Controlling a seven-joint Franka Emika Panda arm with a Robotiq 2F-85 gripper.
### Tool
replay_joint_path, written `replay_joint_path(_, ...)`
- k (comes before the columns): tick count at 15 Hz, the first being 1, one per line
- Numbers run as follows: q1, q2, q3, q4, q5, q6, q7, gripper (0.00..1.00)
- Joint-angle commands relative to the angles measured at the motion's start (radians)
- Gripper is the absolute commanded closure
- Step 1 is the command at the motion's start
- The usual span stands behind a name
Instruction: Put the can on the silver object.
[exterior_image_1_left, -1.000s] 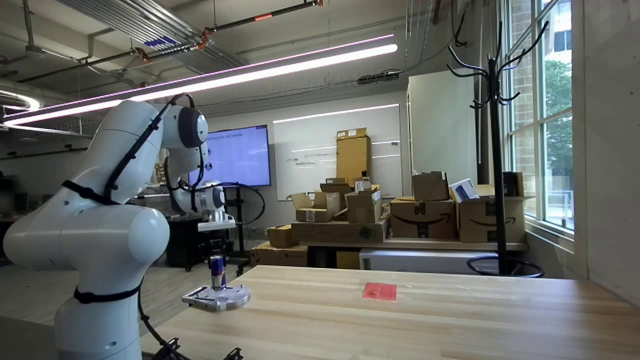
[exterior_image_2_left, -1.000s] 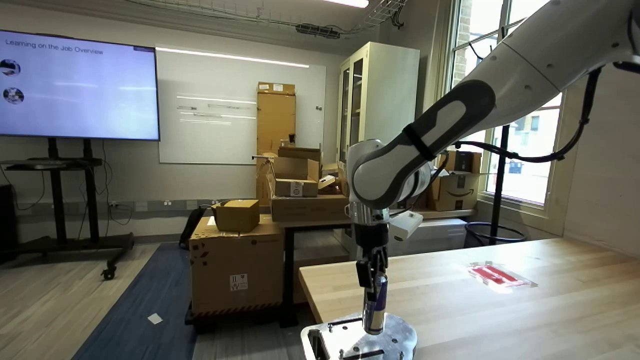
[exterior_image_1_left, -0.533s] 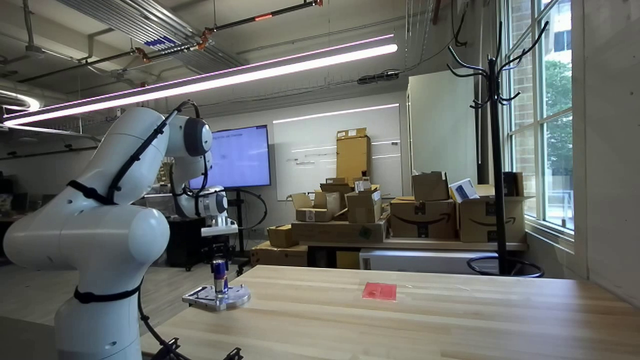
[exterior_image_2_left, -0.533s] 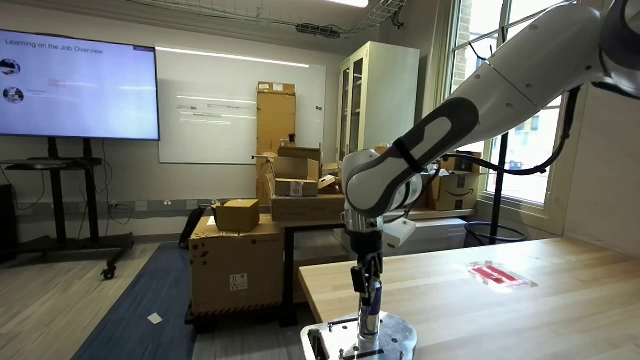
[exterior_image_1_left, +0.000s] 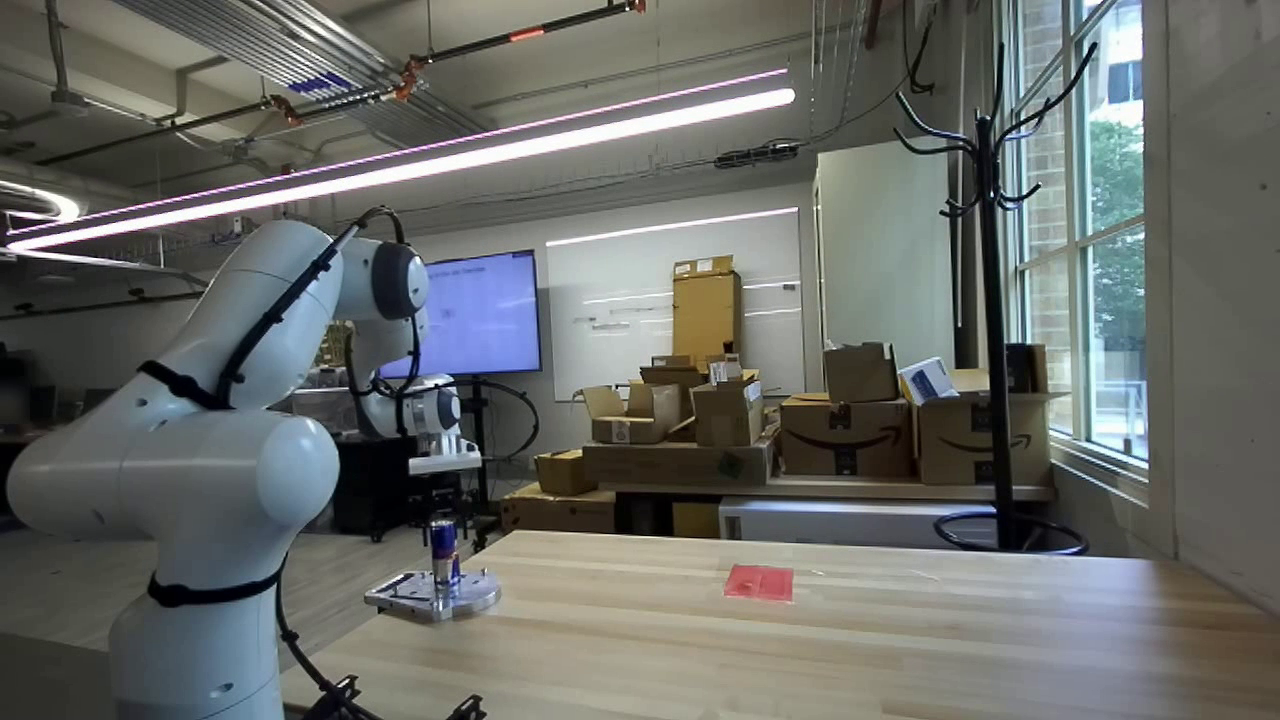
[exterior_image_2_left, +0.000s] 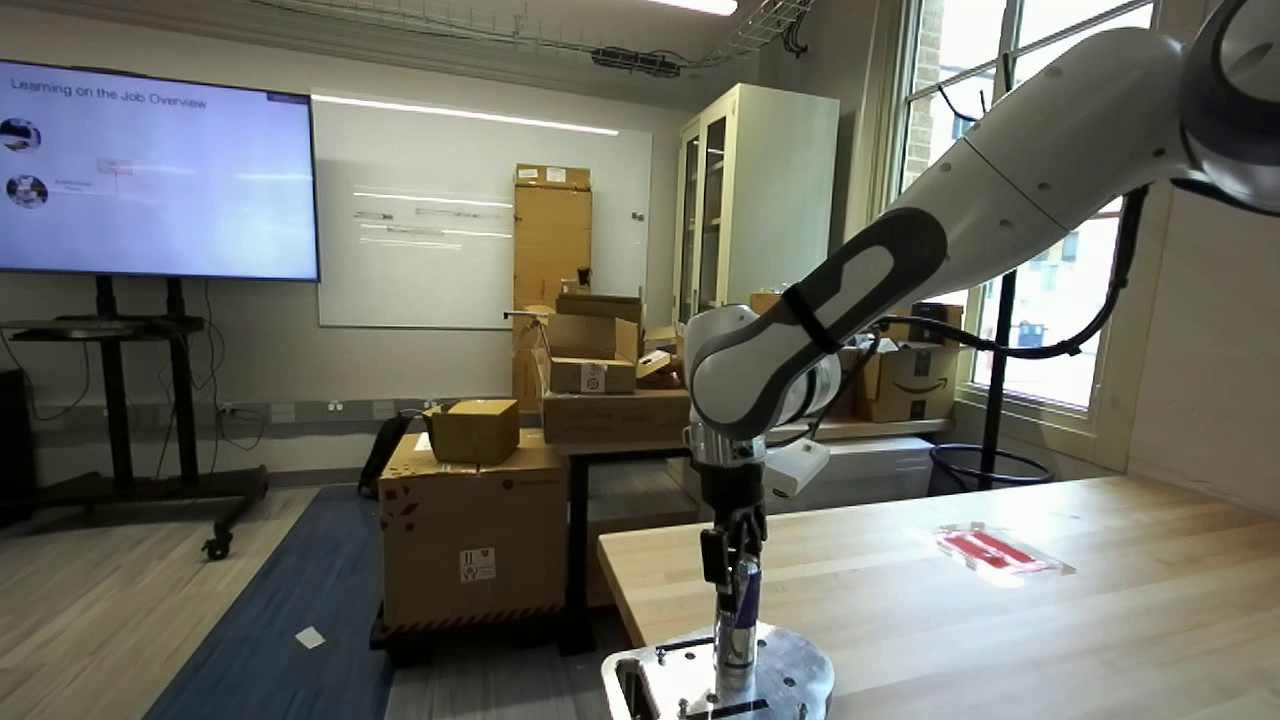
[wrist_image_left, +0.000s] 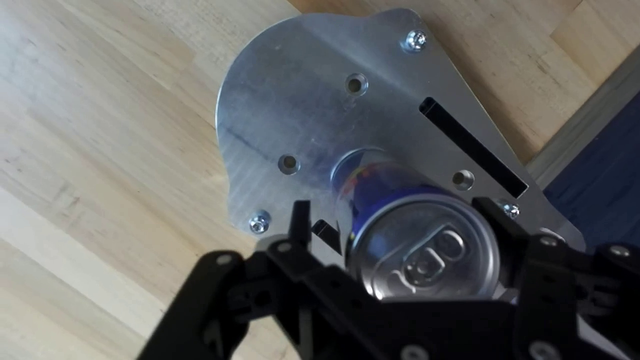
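The can is a slim blue-and-silver can with a silver top. It stands upright, or nearly so, on the silver object in both exterior views. The silver object is a flat metal plate with holes, slots and screws, seen also in both exterior views. My gripper is around the upper part of the can, pointing down, also in both exterior views. In the wrist view a gap shows between the left finger and the can; the right finger is close against it.
The silver object lies at the corner of the wooden table, close to the table edge. A flat red-pink object lies farther along the table, also in an exterior view. Cardboard boxes and a coat rack stand beyond the table.
The can has come down onto the silver object and gone from tilted to more upright. The arm and gripper have moved slightly down and sideways; in the last half second they moved little.
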Motion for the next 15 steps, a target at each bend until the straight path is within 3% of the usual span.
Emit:
replay_joint_path(1,-0.013,-0.006,0.0,0.008,-0.013,-0.024,-0.011,0.0)
replay_joint_path(4,-0.027,-0.075,0.002,-0.047,0.0,-0.024,-0.013,0.0)
replay_joint_path(15,-0.063,-0.521,0.012,-0.364,0.109,-0.041,-0.02,0.0)
